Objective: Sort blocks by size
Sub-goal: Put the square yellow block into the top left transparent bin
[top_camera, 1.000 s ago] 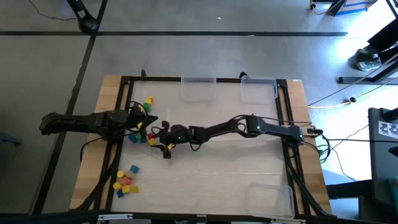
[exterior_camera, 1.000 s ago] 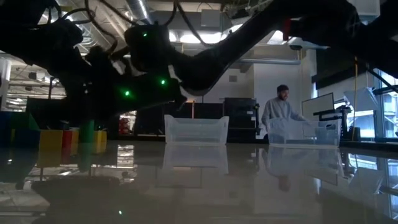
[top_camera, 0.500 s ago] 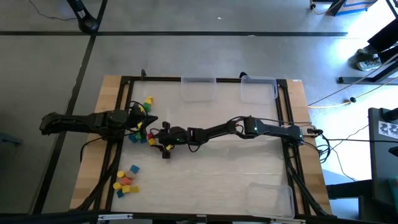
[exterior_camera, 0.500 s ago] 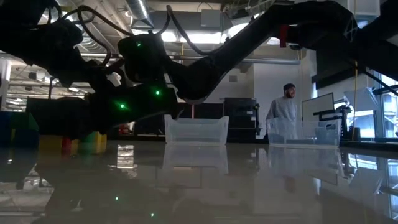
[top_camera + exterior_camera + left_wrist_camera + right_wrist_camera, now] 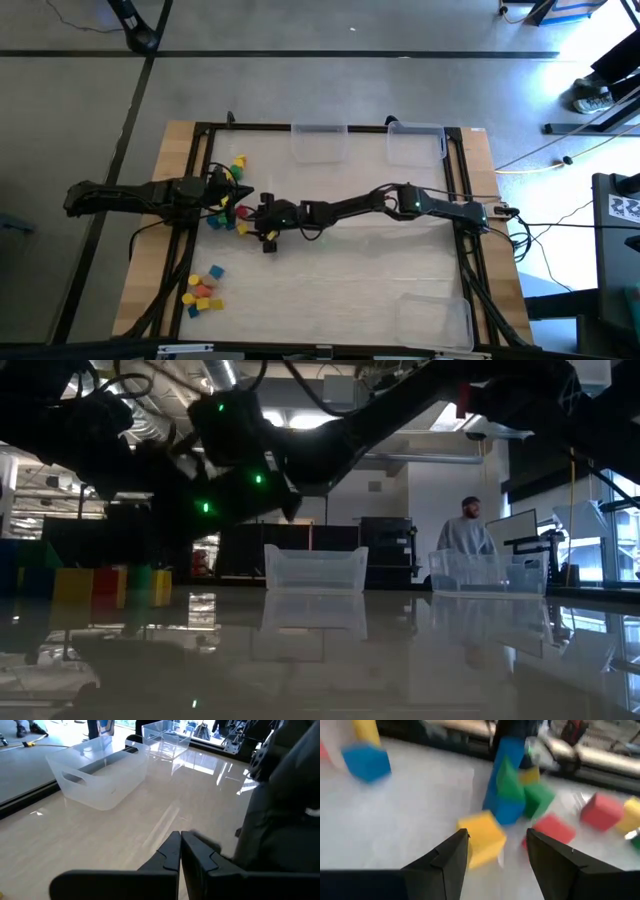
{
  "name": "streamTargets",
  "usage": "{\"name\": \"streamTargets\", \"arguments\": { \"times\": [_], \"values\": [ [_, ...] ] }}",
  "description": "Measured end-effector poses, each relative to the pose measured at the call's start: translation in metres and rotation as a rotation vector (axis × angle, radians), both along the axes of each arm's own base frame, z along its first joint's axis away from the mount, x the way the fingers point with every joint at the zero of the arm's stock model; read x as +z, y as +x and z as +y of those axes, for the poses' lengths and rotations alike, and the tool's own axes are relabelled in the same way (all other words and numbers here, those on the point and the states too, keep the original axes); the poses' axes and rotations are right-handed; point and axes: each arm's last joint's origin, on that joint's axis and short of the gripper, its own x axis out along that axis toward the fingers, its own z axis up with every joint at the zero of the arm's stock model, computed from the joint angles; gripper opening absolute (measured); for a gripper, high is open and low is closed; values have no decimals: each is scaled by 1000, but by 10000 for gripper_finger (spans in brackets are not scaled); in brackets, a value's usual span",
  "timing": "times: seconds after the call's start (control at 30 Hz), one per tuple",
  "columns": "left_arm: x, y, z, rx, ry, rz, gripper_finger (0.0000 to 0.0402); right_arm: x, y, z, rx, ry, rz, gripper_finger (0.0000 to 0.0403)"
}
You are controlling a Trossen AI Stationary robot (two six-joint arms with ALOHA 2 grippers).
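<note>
Our right hand (image 5: pixel 497 852) is open over a yellow block (image 5: pixel 482 837), holding nothing. Our left hand (image 5: pixel 180 852) is shut and empty above the desk (image 5: pixel 380 280).

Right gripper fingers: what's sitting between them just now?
A yellow block sits just ahead of the open right gripper, partly in the gap, with a red block beside it; the right wrist view shows this.
</note>
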Motion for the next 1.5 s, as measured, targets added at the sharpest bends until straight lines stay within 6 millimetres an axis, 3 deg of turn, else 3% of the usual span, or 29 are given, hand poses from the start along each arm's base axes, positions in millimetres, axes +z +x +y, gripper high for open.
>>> {"name": "streamTargets", "arguments": {
  "times": [0.23,0.33,0.6,1.0,1.23,1.5],
  "values": [
    [0,0,0,1,-2,-1,0,5,4,2,38,33,-137,202],
    [0,0,0,1,-3,0,0,-2,6,2,31,68,-199,202],
    [-1,0,0,0,2,5,0,-27,5,1,25,68,-133,202],
    [-1,0,0,2,-3,3,0,-34,4,-5,-38,43,-55,202],
    [-1,0,0,2,-3,3,0,-30,3,-8,-141,-41,-54,202],
    [-1,0,0,2,-3,4,0,-10,5,-1,-53,12,-119,202]
  ]
}}
